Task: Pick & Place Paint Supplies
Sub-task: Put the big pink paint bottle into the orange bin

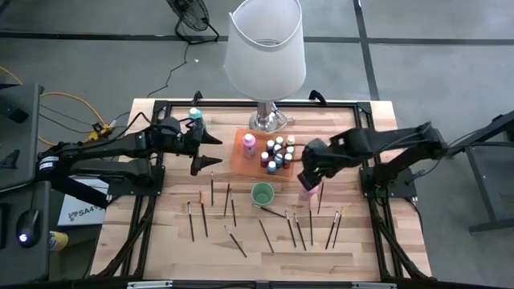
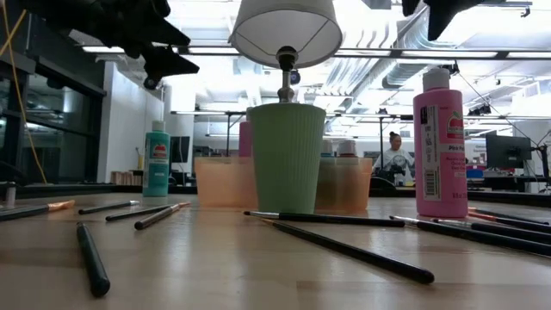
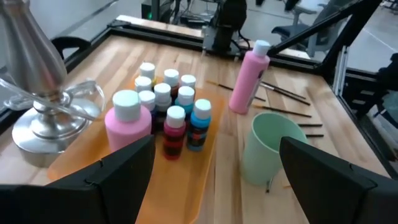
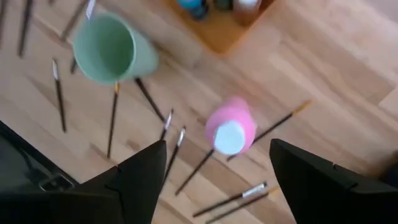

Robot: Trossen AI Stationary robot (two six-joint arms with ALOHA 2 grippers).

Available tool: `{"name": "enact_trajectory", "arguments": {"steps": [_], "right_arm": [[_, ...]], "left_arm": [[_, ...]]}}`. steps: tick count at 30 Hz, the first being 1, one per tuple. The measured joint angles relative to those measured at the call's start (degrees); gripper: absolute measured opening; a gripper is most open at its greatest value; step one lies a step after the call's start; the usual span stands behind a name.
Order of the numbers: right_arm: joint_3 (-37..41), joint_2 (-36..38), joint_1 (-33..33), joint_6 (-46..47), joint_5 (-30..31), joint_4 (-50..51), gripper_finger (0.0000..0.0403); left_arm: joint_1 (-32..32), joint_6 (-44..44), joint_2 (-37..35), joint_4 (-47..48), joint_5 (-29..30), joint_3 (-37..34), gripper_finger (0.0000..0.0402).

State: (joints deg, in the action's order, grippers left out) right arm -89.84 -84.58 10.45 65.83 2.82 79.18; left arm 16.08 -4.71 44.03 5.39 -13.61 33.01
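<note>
Right gripper [image 4: 214, 174] open above pink bottle [image 2: 440, 142]; label unreadable.

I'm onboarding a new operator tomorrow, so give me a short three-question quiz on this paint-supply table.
1. True or false: the right gripper is open above the tall pink white-capped bottle standing on the bare wood.
2. Multiple choice: where do the small paint bottles with white caps stand? A) inside the pale green plastic cup; B) on the translucent orange tray; C) scattered among the thin dark-handled brushes.
3. Fill in: the teal white-capped bottle stands near the ______ gripper.

Key: 1 true; 2 B; 3 left.
</note>
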Motion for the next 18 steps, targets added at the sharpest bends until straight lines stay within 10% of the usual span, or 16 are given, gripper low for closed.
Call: {"name": "enact_trajectory", "arguments": {"steps": [18], "right_arm": [[0.00, -3.95, 1.79, 22.27, -2.55, 4.04, 0.0252]], "left_arm": [[0.02, -0.31, -0.48, 1.75, -3.10, 0.00, 0.0338]]}}
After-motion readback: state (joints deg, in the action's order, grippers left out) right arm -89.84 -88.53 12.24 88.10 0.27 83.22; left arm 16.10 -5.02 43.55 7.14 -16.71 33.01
